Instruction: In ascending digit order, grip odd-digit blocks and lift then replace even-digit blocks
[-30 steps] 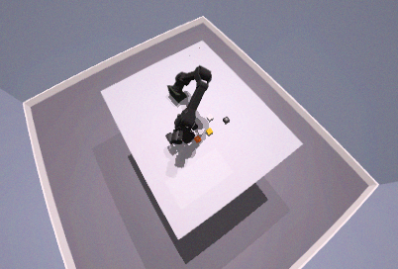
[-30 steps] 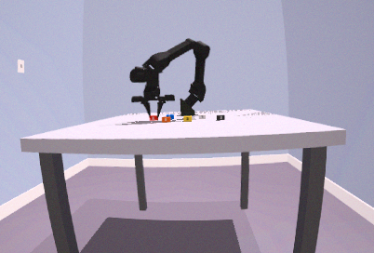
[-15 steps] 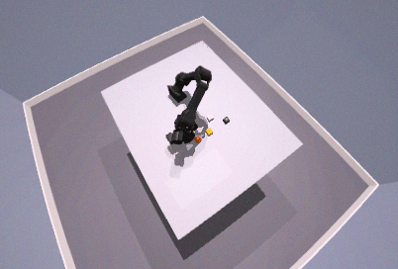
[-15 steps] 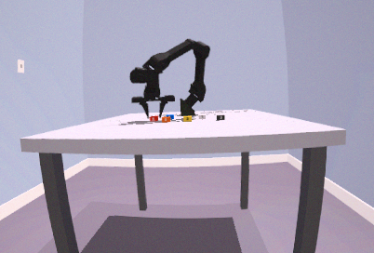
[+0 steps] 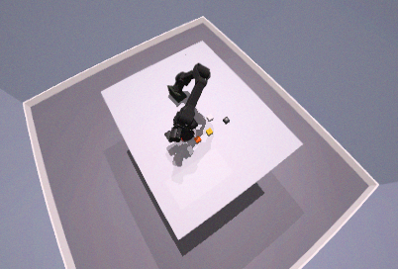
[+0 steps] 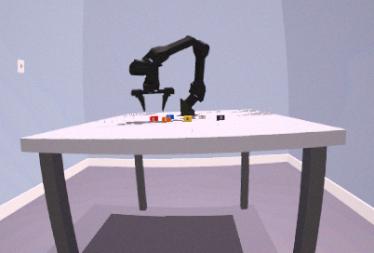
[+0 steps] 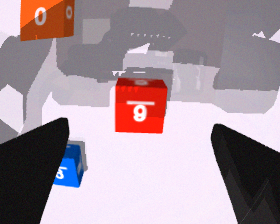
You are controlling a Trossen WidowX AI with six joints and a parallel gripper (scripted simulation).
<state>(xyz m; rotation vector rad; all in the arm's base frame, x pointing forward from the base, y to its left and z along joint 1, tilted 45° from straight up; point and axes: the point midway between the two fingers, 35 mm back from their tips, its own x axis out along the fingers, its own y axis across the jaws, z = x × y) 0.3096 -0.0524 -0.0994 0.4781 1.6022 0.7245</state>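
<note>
The jaws of the black metal gripper (image 6: 153,110) (image 7: 142,125) stand spread, nothing between them, above the red cube with a printed digit (image 6: 153,118) (image 7: 140,107), which rests on the table nearer the left edge than the right in the exterior view. Its digit (underlined, seemingly a 9 or an upside-down 6) decides whether to lift. Best to rise straight up — the blue digit cube (image 6: 170,116) (image 7: 70,166) sits close by one finger — before any sideways travel. The white rectangular worktop (image 5: 248,143) (image 6: 186,140) stands in a pale blue-walled room.
</note>
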